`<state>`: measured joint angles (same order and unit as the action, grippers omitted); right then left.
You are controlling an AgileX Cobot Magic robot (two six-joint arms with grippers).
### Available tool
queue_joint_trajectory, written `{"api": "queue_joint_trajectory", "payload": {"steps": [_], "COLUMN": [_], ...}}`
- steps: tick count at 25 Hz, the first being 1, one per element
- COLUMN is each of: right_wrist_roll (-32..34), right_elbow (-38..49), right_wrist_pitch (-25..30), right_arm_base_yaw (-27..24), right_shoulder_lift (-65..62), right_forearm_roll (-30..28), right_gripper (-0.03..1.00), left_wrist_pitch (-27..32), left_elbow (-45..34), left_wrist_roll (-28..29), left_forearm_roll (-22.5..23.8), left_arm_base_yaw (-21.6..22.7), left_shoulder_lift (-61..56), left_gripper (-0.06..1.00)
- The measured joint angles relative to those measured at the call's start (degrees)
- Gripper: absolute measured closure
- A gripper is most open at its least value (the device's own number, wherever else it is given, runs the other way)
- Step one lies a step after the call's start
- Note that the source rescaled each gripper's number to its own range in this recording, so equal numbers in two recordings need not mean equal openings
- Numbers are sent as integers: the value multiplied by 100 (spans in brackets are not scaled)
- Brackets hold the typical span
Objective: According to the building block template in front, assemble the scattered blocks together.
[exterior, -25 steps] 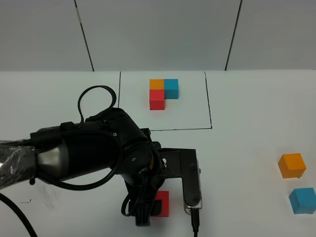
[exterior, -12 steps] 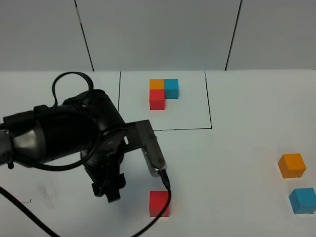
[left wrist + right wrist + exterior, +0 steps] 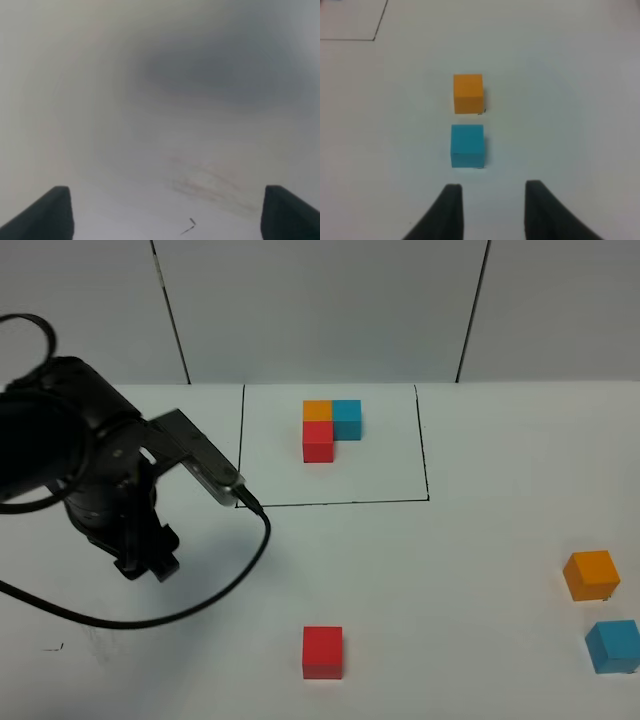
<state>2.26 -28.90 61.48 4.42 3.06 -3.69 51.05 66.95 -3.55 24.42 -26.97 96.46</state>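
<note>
readable text: none | numbers, brands, signs: none | small black mark at table's 8 o'clock: too small to read

A white tabletop fills the scene. On the far side stands a pale grey wall, divided by two dark slanted seams. At the near left, a tiny black mark sits beside a faint smudge.

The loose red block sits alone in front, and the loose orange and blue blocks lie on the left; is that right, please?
Not quite: the orange block and blue block lie on the right, as the exterior high view shows.
</note>
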Motion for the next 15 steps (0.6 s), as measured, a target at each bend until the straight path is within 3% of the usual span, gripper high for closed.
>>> {"api": "queue_joint_trajectory", "payload": {"steps": [6,15], "right_wrist_roll": [0,0], "right_elbow": [0,0], "right_wrist_pitch": [0,0], "right_arm_base_yaw": [0,0], "right_shoulder_lift": [0,0], "right_forearm_roll": [0,0], "right_gripper": [97,97], "left_wrist_pitch": [122,1004], "left_elbow": [0,0], "left_wrist_roll": [708,1965], "left_forearm_roll": [-190,-283], "left_arm_base_yaw": [795,1885], "left_shoulder_lift": [-807,-1441], "left_gripper": [-2,-2]}}
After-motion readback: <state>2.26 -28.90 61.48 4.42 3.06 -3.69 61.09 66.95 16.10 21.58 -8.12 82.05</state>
